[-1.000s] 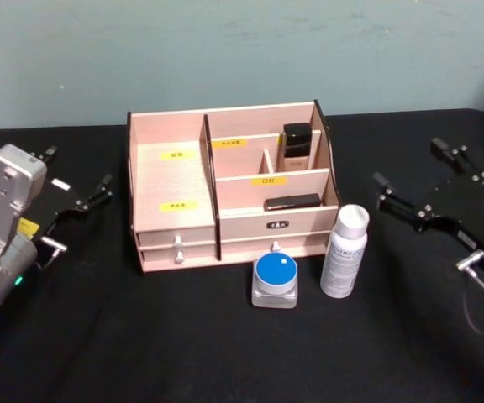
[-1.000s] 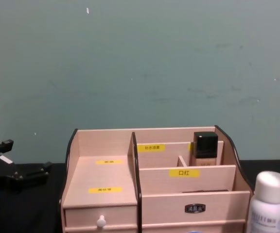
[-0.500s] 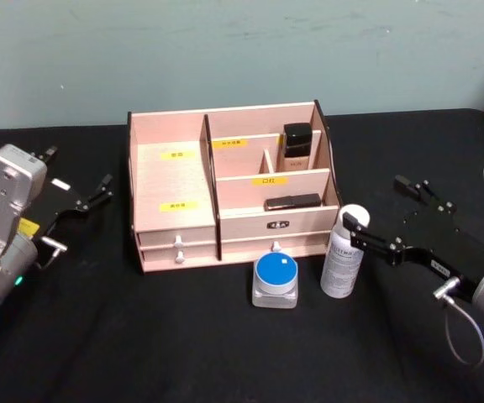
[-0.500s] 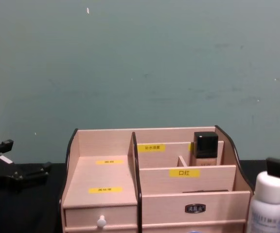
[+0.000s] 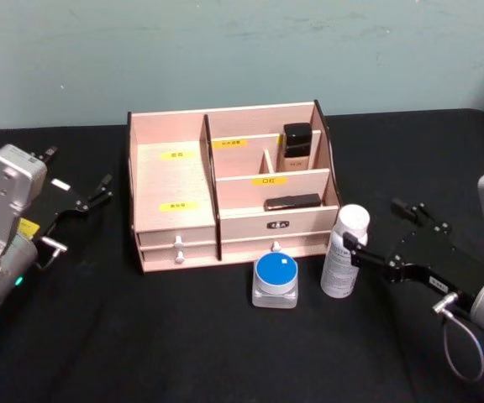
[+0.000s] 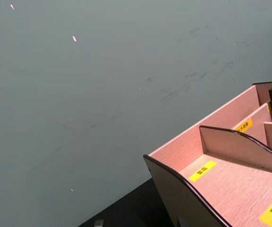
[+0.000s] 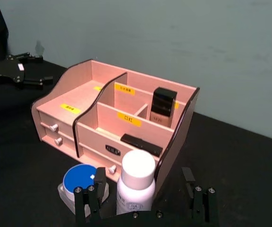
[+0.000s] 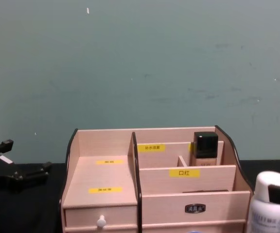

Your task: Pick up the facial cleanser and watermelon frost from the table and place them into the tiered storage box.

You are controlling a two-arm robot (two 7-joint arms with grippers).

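One spread right claw (image 5: pixel 371 223) beside white bottle (image 5: pixel 344 252) at box (image 5: pixel 259 225) corner

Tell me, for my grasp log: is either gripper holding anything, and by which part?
Nothing is held. The open right gripper is beside the white bottle without touching it; the left gripper sits open, left of the tiered storage box.

A lab-style test bench: black-draped table (image 5: pixel 183 353) before a bare teal wall (image 5: pixel 225 50).

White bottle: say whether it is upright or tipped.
The white bottle stands upright, cap on top, base on the black table. The right gripper, fingers open, is beside it; the left gripper idles far left.
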